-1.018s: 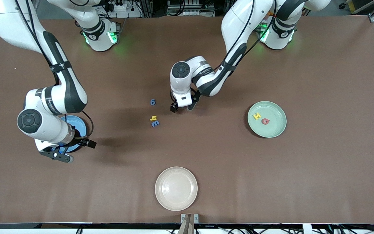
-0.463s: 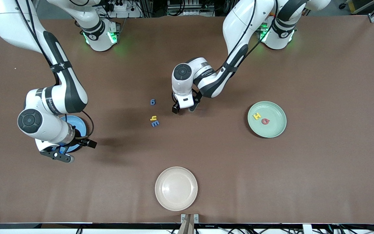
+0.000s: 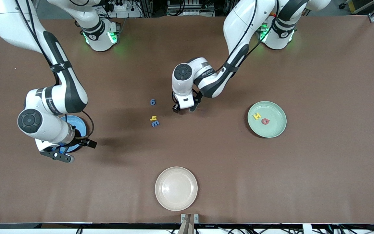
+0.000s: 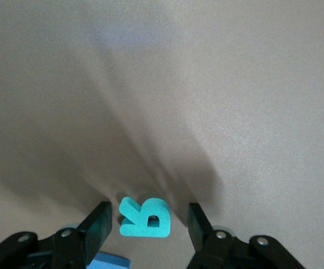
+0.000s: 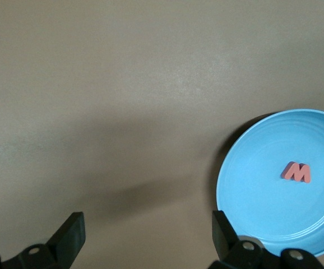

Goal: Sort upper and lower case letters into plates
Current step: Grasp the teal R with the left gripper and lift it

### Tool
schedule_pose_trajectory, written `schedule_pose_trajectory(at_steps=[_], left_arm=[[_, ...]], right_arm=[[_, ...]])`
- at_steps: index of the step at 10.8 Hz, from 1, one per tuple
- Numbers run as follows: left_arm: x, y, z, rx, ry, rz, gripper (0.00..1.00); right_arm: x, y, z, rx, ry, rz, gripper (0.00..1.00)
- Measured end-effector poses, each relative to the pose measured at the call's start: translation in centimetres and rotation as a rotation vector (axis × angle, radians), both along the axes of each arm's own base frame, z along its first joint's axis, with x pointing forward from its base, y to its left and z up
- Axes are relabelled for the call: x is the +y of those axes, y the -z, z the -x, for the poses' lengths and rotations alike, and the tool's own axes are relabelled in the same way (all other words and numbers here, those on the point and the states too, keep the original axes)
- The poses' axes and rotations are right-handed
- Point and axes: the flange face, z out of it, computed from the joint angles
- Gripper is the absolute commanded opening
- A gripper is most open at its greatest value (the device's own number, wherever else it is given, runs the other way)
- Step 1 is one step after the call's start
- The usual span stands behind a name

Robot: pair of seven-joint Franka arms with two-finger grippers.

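Observation:
A teal letter (image 4: 145,217) lies flat on the brown table between the fingers (image 4: 97,227) of my left gripper (image 4: 148,225), with a gap showing on each side. In the front view that left gripper (image 3: 183,109) is down at the table's middle. The edge of a blue foam piece (image 4: 109,262) shows beside it. My right gripper (image 3: 71,150) hangs open and empty by the blue plate (image 3: 78,125), which holds a red letter (image 5: 297,172). The mint plate (image 3: 274,130) holds a yellow letter (image 3: 257,116) and a red letter (image 3: 265,121).
Three loose letters lie toward the right arm's end from the left gripper: a blue one (image 3: 153,102), a yellow one (image 3: 154,118) and a blue one (image 3: 155,123). A cream-white plate (image 3: 176,188) sits near the front edge of the table.
The left gripper's fingers have drawn closer together around the teal letter, and the hand has shifted slightly. The right arm has not moved.

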Motion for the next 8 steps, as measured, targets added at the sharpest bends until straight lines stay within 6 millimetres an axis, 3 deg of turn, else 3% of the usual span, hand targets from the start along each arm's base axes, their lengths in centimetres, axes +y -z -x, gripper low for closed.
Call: schedule_pose_trajectory(at_steps=[4, 8], left_arm=[[-0.3, -0.6, 0.2, 0.0, 0.004, 0.007, 0.01], [0.5, -0.7, -0.8, 0.019, 0.019, -0.009, 0.0]], right_arm=[[0.5, -0.1, 0.0, -0.002, -0.007, -0.004, 1.0], [1.2, -0.3, 0.0, -0.004, -0.017, -0.01, 1.0]])
